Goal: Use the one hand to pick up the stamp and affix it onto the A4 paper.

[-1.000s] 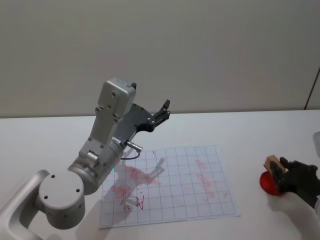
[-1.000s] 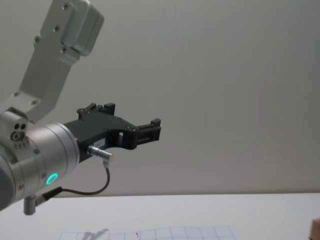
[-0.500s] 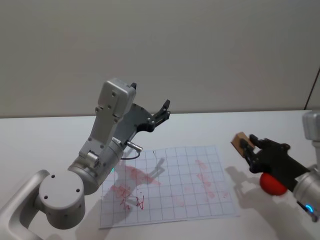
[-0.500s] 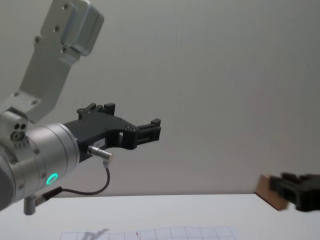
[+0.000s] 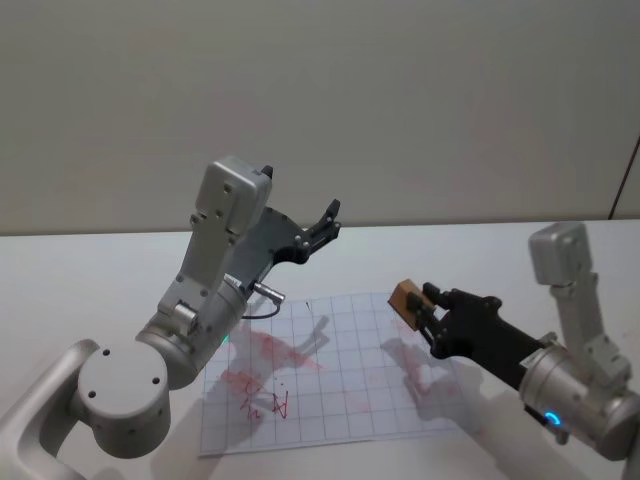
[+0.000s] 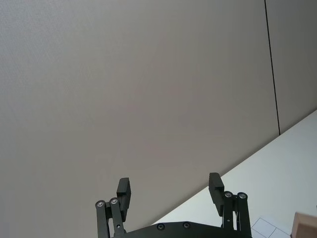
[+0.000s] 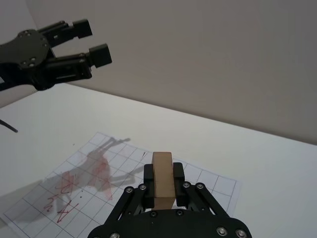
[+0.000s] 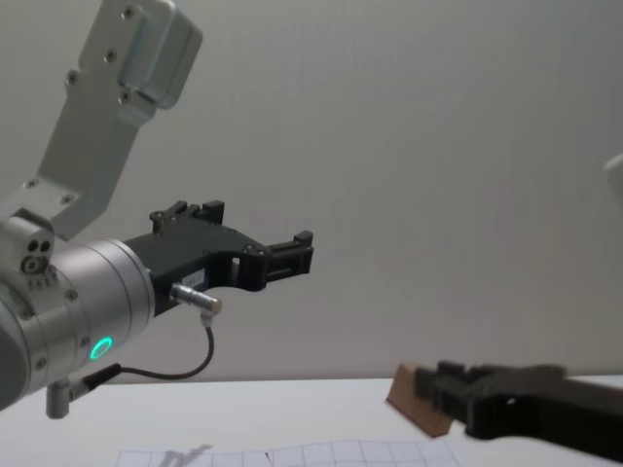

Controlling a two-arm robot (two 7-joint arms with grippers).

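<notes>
**A:** Where's the stamp (image 5: 407, 300) at this moment?

**B:** Clamped in the right hand (image 5: 425, 308), held in the air over the right part of the paper (image 5: 330, 400) and not touching it.

**A:** What could spoil the job from here?

**B:** Tilt, I'd say. The block looks canted in the head view. If it goes down like that, only one edge might print, or it could twist in the grip. The sheet also lies loose on the counter (image 5: 100, 265), so a sideways push could drag it and smear the ink. And there are red marks (image 5: 265, 360) on the paper that a new print could land on.

**A:** Which view helps most?

**B:** The right wrist view shows the block pinched between both fingers (image 7: 147, 173), which the head view leaves vague. The chest view, from the side, shows clear air beneath the block. The head view gives the whole sheet and where the block hangs over it.

**A:** And the left hand (image 5: 325, 222)?

**B:** Raised well above the counter, beyond the sheet's far edge. Its fingers are apart and hold nothing, as the left wrist view makes plain.
</notes>
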